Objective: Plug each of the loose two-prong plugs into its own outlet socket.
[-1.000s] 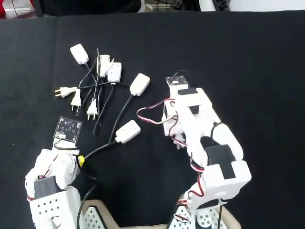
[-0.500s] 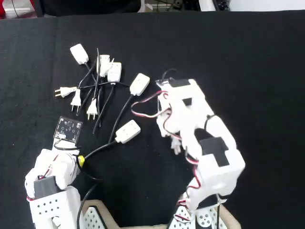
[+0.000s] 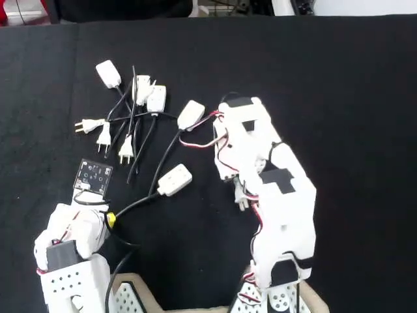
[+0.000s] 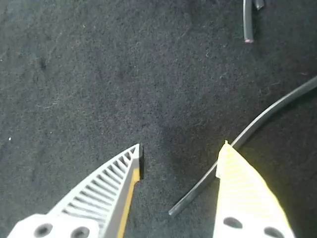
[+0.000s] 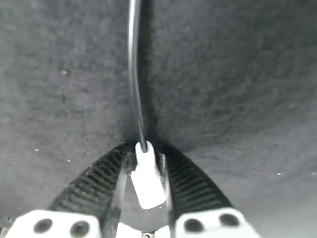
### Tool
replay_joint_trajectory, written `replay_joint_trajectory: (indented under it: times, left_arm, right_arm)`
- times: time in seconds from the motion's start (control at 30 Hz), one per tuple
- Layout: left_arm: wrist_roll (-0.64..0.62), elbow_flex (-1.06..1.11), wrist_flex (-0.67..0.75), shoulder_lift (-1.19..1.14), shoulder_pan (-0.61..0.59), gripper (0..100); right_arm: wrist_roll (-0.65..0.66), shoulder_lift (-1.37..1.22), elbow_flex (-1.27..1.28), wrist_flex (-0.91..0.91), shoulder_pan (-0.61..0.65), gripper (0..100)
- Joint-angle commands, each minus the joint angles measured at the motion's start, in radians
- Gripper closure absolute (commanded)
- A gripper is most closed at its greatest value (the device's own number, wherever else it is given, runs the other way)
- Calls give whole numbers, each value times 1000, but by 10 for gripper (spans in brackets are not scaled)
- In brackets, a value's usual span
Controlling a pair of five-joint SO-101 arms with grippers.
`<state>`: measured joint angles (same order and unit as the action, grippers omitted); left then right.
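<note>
My right gripper (image 5: 143, 148) is shut on a small white plug (image 5: 146, 181), whose black cord (image 5: 134, 74) runs away over the black cloth. In the high view the right arm (image 3: 251, 150) stands mid-table, just right of two white outlet sockets (image 3: 191, 114) (image 3: 174, 179). More sockets (image 3: 147, 92) (image 3: 107, 73) and three loose two-prong plugs (image 3: 81, 126) (image 3: 104, 137) (image 3: 126, 150) lie tangled at the far left. My left gripper (image 4: 182, 148) hangs open over the cloth beside a black cable (image 4: 237, 144), holding nothing. The left arm (image 3: 71, 238) sits at the near left.
A small dark circuit board (image 3: 93, 176) sits on the wrist of the left arm. A cut cable end (image 4: 246, 22) lies on the cloth in the left wrist view. The black cloth (image 3: 352, 98) is bare across the right half of the table.
The right arm has swung left, toward the two nearer sockets. The left arm has kept still.
</note>
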<state>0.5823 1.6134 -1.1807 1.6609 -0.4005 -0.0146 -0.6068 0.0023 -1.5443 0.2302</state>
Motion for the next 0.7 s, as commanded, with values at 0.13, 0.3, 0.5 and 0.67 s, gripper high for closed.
replay_joint_trajectory:
  times: [0.13, 0.3, 0.5, 0.67]
  left_arm:
    - [9, -7, -11, 3, 7, 752]
    - [9, -7, -11, 3, 7, 752]
    - [9, -7, -11, 3, 7, 752]
    - [9, -7, -11, 3, 7, 752]
  right_arm:
    - [-46, -15, -88, -78, 37, 986]
    - [-41, -18, -174, -210, 25, 986]
    - [-28, -96, -163, -186, 61, 982]
    - [-75, -174, -171, -169, 127, 864]
